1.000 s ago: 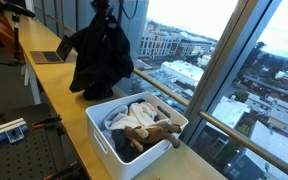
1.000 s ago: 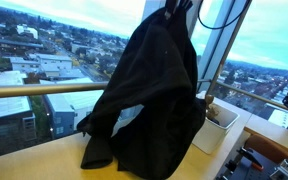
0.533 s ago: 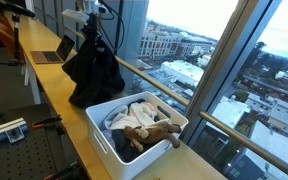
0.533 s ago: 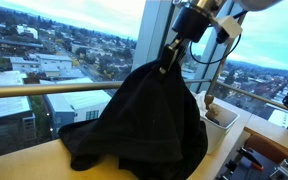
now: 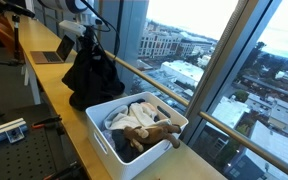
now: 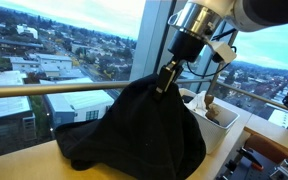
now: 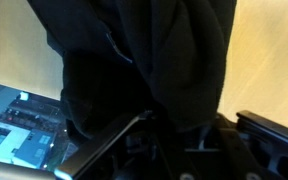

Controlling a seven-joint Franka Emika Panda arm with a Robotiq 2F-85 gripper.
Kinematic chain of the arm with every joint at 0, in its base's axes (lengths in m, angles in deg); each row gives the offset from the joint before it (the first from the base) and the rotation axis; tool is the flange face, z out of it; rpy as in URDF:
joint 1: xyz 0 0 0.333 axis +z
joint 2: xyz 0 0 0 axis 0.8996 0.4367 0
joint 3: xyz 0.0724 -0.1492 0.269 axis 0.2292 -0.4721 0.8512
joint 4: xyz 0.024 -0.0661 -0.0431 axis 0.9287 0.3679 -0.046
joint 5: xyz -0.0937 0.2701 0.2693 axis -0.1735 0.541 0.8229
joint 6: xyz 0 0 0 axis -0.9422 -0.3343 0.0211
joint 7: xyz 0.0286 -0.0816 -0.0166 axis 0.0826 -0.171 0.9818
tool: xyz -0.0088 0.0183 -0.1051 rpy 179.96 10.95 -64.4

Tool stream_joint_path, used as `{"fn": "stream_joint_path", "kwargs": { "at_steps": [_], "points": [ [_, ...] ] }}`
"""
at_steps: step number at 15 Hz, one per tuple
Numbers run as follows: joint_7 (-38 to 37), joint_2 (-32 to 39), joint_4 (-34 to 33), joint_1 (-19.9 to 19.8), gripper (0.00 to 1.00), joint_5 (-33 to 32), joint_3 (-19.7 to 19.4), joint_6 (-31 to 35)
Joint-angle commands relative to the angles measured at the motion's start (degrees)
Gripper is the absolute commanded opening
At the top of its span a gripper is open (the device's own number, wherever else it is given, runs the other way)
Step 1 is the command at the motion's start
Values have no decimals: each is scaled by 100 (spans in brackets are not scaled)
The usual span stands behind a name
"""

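Our gripper (image 6: 166, 78) is opening at the peak of the black garment (image 6: 139, 130). The garment tents on the wooden counter (image 5: 59, 100), just beside the white bin (image 5: 104, 140), with its long axis upright and its tip pointing up.

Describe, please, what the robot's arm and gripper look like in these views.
The arm has smooth, rounded, pale links that end in a silvery cylindrical wrist section. Below it sits the black gripper, with slim dark fingers. Black cables loop beside the wrist, past a small white box mounted there. No markings are legible.
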Motion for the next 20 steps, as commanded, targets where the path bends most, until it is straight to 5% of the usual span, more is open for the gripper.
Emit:
{"fn": "stream_joint_path", "kwargs": {
  "at_steps": [1,6,11,20],
  "points": [
    [175,-556,96,-149,66,251,-214,-98],
    [385,-1117,186,-518,99,527,-517,-133],
    [536,-1268,509,-923,100,308,-954,66],
    [815,-512,619,-1868,100,-73,-1973,636]
  ]
}}
